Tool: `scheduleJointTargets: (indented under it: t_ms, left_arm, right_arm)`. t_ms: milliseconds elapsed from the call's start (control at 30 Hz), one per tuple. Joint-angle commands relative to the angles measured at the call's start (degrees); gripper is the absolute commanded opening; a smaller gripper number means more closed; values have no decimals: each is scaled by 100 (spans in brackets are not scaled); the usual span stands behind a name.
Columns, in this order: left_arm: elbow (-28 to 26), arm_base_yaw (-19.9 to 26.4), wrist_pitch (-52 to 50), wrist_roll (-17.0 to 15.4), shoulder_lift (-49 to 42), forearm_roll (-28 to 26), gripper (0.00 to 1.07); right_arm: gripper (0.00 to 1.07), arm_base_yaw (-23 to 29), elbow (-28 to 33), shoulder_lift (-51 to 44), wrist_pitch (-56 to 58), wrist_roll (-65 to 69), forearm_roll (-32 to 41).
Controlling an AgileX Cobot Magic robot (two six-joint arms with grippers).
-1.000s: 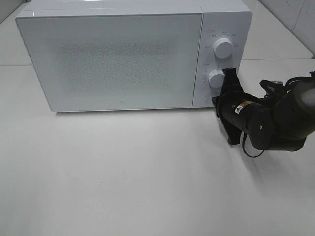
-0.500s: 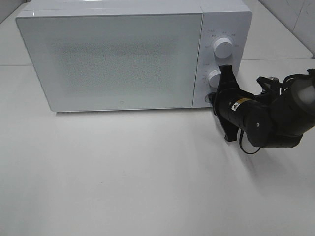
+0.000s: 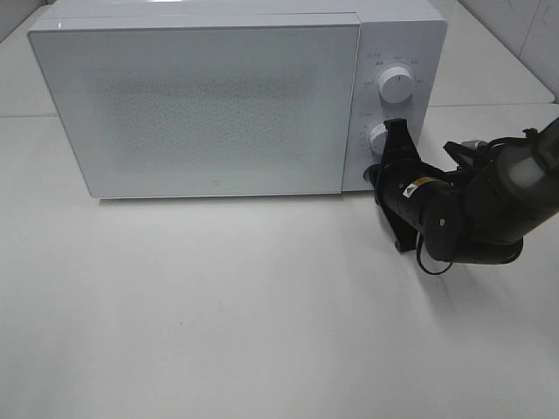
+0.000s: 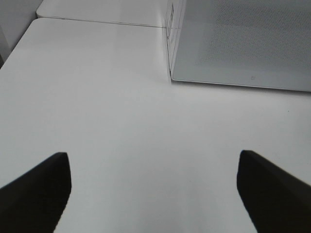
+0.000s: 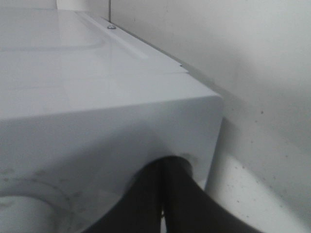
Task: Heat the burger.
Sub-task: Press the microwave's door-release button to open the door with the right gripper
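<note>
- Left gripper (image 4: 153,194): fingers spread wide and holding nothing, well above the bare table (image 3: 262,305), off the microwave's (image 3: 201,105) left front corner. Risk: if the door (image 3: 210,100) swings out this way, it could hit that arm.
- Door is shut flat. The frosted front hides the inside.
- Burger: not seen in any view, and not on the table. It is probably inside behind the door, but that cannot be confirmed. Risk: the oven runs empty, or the burger sits off-centre and nobody notices.
- Upper dial (image 3: 396,85) is clear of the arm. Lower dial (image 3: 377,137) is just beside the right gripper (image 3: 381,175). Risk: a small drift upward knocks the wrong dial and changes the setting.
- Right gripper: fingers (image 5: 146,204) pressed together with nothing between them, the tip against the lower part of the control panel. The arm hides whatever control sits under the tip.
- Risk: closed fingers make a narrow, slick point that could skid off a rounded control or off the panel edge.
- Risk: a hard push on a smooth tabletop could shove the microwave backward or twist it instead of working the control.
</note>
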Motion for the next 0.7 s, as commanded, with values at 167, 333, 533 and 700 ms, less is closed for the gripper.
scheduleJointTargets:
  t_ms: [167, 333, 533, 700]
  left_arm:
    - [6, 0, 34, 6, -34, -34, 85]
    - [6, 0, 34, 6, -34, -34, 85]
    - [6, 0, 34, 6, -34, -34, 85]
    - [6, 0, 34, 6, -34, -34, 85]
  right_arm:
    - [0, -143, -470, 63, -1553, -92, 338]
    - [0, -143, -470, 63, -1604, -92, 332]
    - [0, -126, -435, 57, -1564, -80, 338]
    - [0, -126, -327, -63, -1163, -40, 292]
